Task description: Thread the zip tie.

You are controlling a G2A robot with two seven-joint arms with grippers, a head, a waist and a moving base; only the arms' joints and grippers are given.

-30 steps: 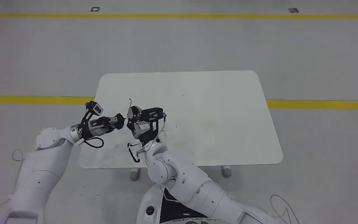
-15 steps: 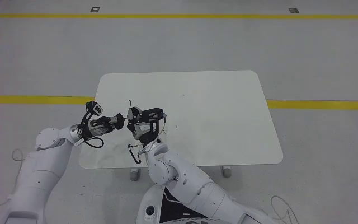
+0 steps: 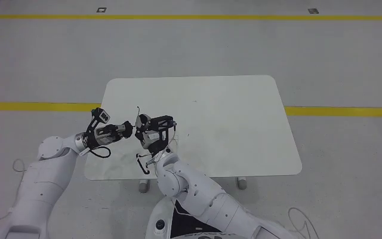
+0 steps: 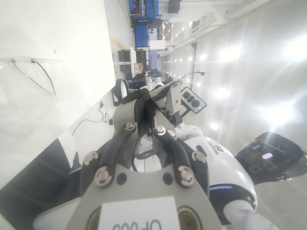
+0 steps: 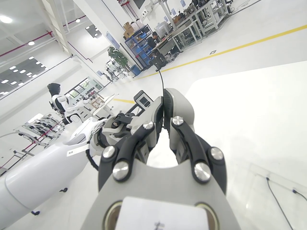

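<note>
The right gripper [image 5: 164, 106] is pinching the zip tie [image 5: 161, 82] between pads pressed tightly together. The thin black strap is standing out past the fingertips, with its small square head at the free end. The left gripper [image 4: 144, 105] is sitting just beside it, almost tip to tip, over the near left part of the worktop [image 3: 239, 119]. Its fingers are pressed together as well, but it cannot be told whether they are gripping the strap's other end. Both grippers appear to be hanging above the worktop rather than resting on it.

The main risk is probably the strap's own flex. The free length is slender enough to sway or bow, so the head could be drifting off line just as the tail is brought to its slot. A pinch on so narrow a strap may also let it twist between the pads, turning the slot away. With the grippers this close, a small sideways correction could knock them together. A loosened grip would drop the tie onto the worktop or off its near edge.
</note>
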